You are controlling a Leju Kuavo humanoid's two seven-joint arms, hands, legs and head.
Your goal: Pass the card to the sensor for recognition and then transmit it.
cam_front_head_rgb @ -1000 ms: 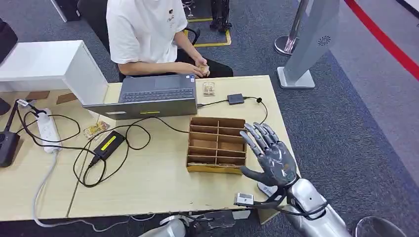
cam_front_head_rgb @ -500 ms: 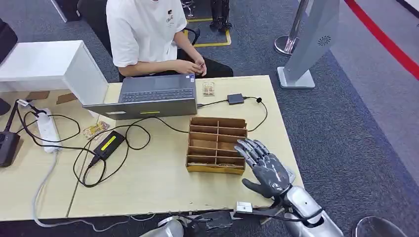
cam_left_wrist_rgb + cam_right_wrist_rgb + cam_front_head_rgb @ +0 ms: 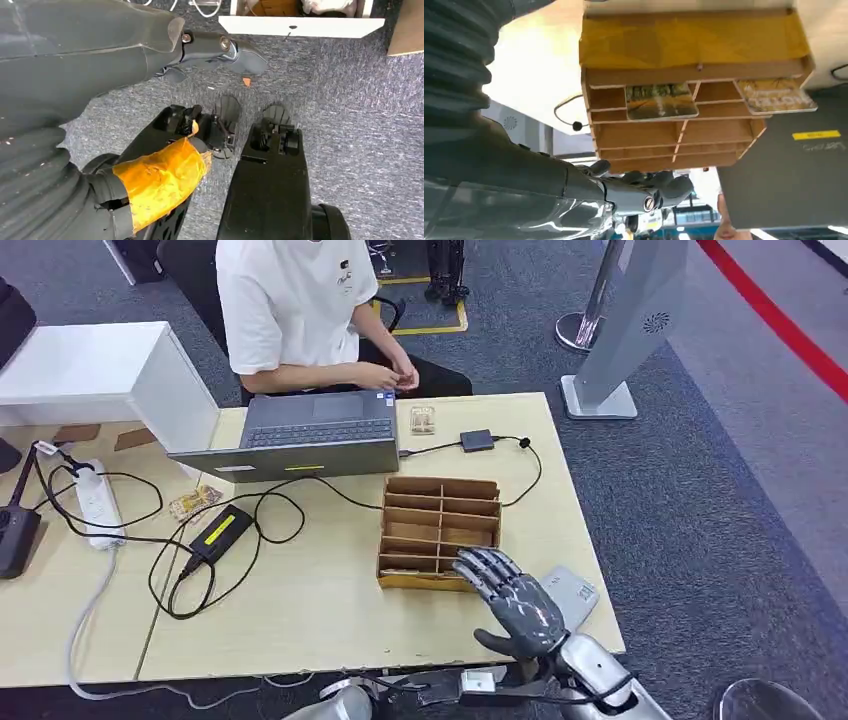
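The card [image 3: 661,100] with the green-and-orange picture stands on edge in a slot of the near row of the cardboard divider box [image 3: 438,530]; a second card [image 3: 776,96] with pale lettering stands in the neighbouring slot of that row. I judge a card like this to be very light, thin, stiff enough to keep its shape and rather slick on its faces, so it will slide easily but is hard to lift from a flat floor. The best hold looks like a pinch on the upper edge that juts above the partition, thumb on one face and a finger on the other.

The box stands on the counter [image 3: 300,610], near its right end, with a laptop [image 3: 300,440] beyond it and a small black sensor box [image 3: 477,440] on a cable at the far right.

The right hand [image 3: 515,602] hovers at the box's near right corner, holding nothing, its fingers [image 3: 480,565] spread apart and reaching over the near wall. The card sits just beyond the fingertips, apart from them.

The left hand [image 3: 220,50] hangs below the counter over the carpet, fingers extended, holding nothing.
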